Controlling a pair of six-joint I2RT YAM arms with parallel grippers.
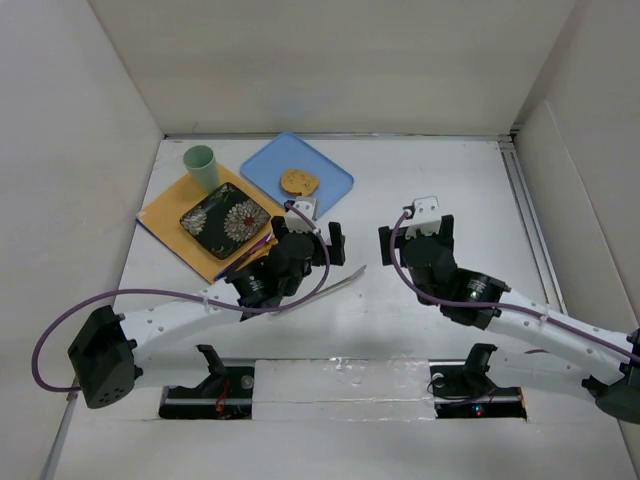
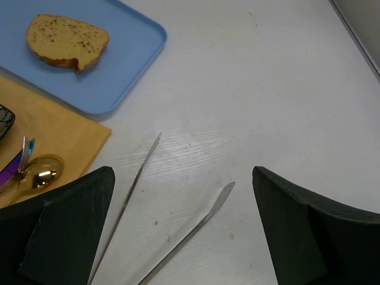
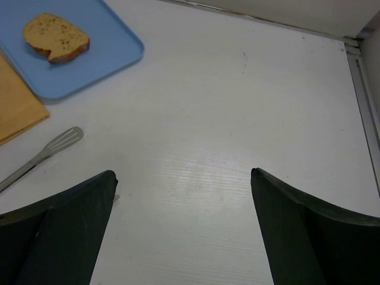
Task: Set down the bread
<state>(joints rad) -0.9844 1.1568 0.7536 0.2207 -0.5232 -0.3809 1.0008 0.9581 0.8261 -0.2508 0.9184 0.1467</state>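
The bread (image 1: 299, 181), a small golden-brown slice with a darker crust, lies on a blue tray (image 1: 325, 172) at the back of the table. It also shows in the left wrist view (image 2: 66, 43) and the right wrist view (image 3: 56, 38). A dark floral square plate (image 1: 224, 220) sits on an orange placemat (image 1: 165, 212) left of the tray. My left gripper (image 1: 312, 236) is open and empty, hovering over metal tongs (image 2: 178, 219) in front of the tray. My right gripper (image 1: 414, 238) is open and empty over bare table to the right.
A green cup (image 1: 201, 166) stands at the placemat's back corner. A gold spoon (image 2: 38, 172) lies on the placemat (image 2: 53, 133) by the plate. The tongs (image 1: 325, 288) lie on the table between the arms. White walls enclose the table on three sides.
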